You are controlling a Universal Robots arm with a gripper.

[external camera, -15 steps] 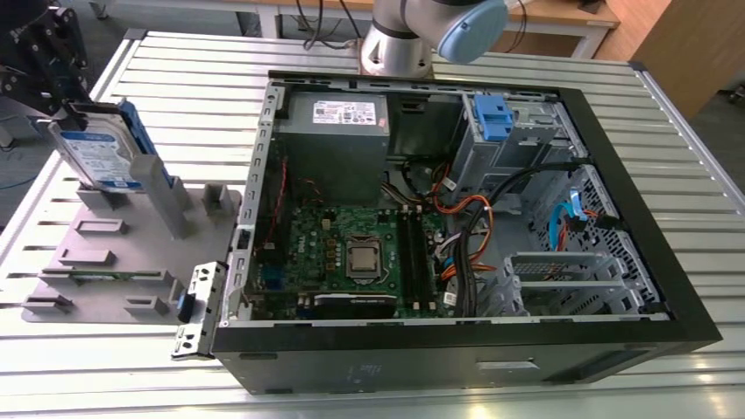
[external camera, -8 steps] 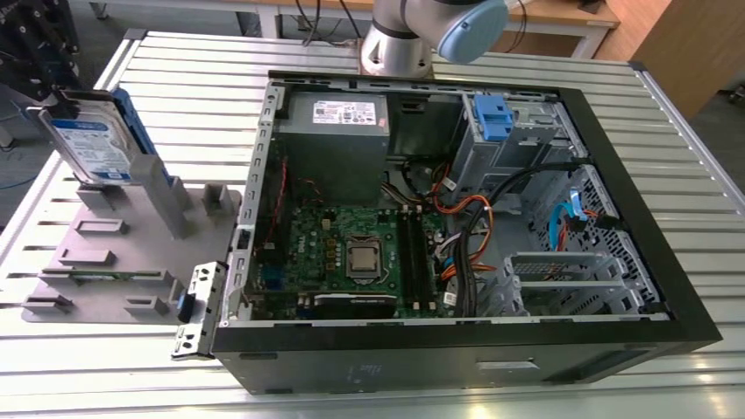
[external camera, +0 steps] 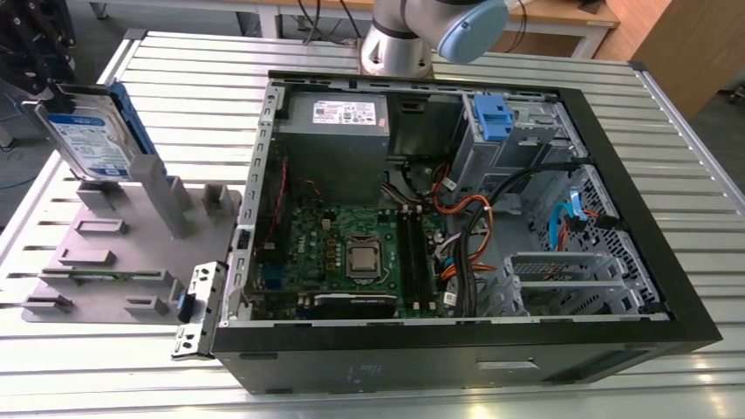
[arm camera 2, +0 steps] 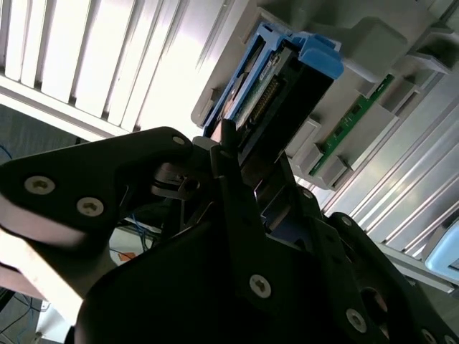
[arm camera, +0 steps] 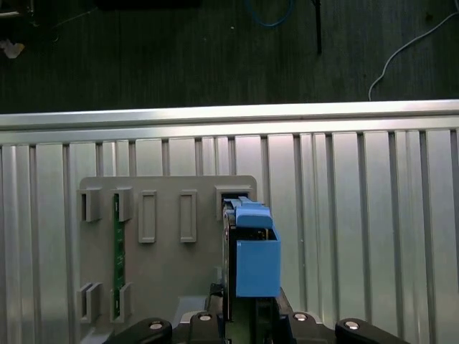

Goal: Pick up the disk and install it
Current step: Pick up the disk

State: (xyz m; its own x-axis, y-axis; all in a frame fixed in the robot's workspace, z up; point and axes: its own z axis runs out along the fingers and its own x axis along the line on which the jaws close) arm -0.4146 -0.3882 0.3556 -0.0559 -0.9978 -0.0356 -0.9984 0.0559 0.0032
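The disk is a silver drive with a blue-and-white label and blue side rails. It stands on edge, tilted, over the far corner of the grey fixture plate at the exterior view's left. My gripper is shut on its upper end. In the first wrist view the disk's blue rail rises from between the fingers of my gripper, above a slot in the plate. In the second wrist view my gripper has its black fingers clamped on either side of the disk. Whether the disk has left its slot cannot be told.
An open computer case lies on the slatted metal table. Inside are a grey power-supply box, a silver cage with a blue latch, a motherboard and loose cables. A green memory stick stands in the fixture plate.
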